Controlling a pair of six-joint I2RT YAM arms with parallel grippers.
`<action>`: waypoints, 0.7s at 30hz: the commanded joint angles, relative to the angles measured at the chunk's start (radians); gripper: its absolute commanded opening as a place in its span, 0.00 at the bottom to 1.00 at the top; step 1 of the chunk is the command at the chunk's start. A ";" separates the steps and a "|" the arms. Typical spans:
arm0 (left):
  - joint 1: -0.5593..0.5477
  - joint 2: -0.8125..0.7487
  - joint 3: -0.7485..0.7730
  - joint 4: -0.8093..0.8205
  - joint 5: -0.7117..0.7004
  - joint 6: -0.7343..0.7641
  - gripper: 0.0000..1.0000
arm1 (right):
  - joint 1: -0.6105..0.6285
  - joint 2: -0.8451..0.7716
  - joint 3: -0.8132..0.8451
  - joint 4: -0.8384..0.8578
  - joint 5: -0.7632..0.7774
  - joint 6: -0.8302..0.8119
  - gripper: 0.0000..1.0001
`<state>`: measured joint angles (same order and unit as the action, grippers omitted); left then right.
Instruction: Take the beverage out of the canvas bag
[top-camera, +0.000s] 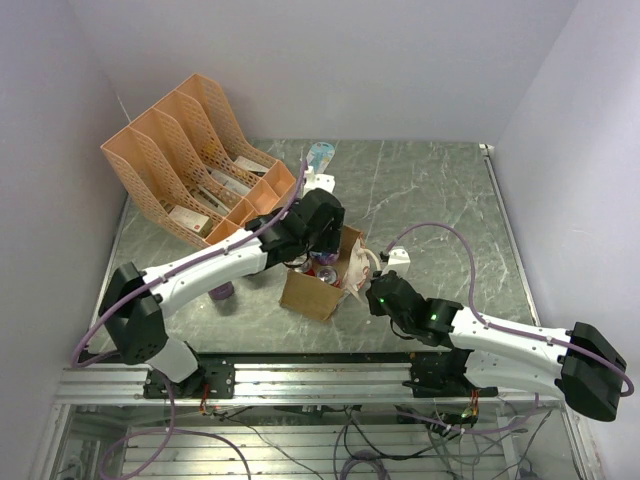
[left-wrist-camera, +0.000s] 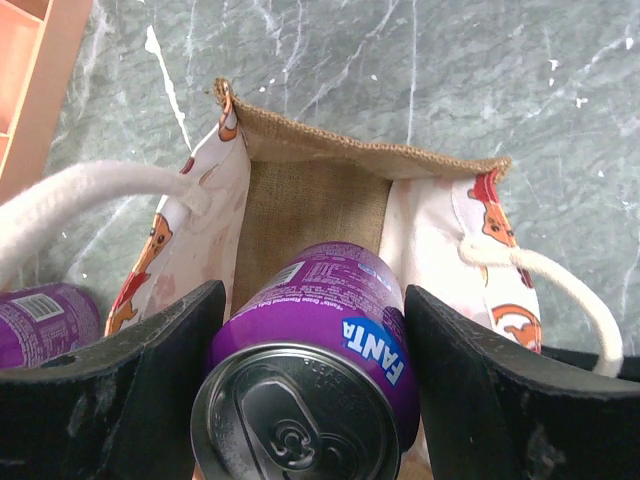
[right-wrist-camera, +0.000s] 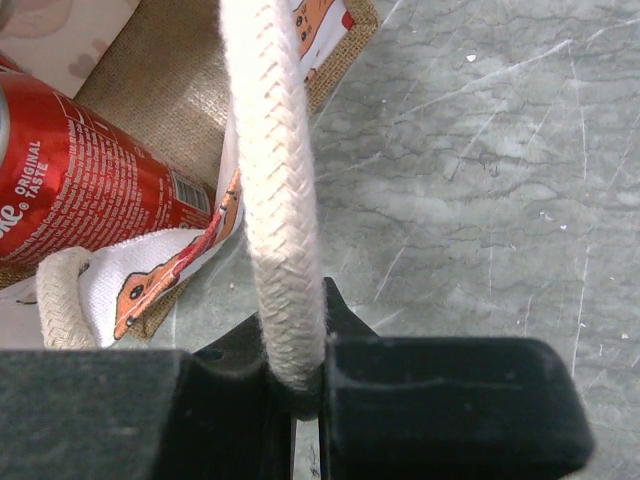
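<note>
Green marbled table (top-camera: 430, 190), grey walls. Near right: the right gripper (right-wrist-camera: 305, 370) is clenched on a cream handle (right-wrist-camera: 275, 200) of the canvas bag (top-camera: 310, 292), which stands mid-table. The left gripper (left-wrist-camera: 312, 310) grasps the purple Fanta can (left-wrist-camera: 300, 420) at the bag's open mouth. A red can (right-wrist-camera: 80, 190) lies inside. Orange file rack (top-camera: 190, 160) far left.
</note>
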<state>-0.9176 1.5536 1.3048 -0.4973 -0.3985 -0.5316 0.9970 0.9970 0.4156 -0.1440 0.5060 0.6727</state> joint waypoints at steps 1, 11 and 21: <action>0.005 -0.088 -0.033 0.073 0.052 -0.017 0.24 | 0.004 0.011 0.012 -0.048 0.029 -0.004 0.05; 0.006 -0.221 -0.054 -0.008 0.043 -0.019 0.08 | 0.006 0.015 0.015 -0.048 0.031 -0.002 0.05; 0.005 -0.376 -0.099 -0.073 -0.005 -0.010 0.07 | 0.007 0.025 0.018 -0.049 0.032 -0.002 0.05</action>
<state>-0.9169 1.2381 1.2144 -0.5743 -0.3676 -0.5392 1.0000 1.0103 0.4225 -0.1444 0.5102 0.6735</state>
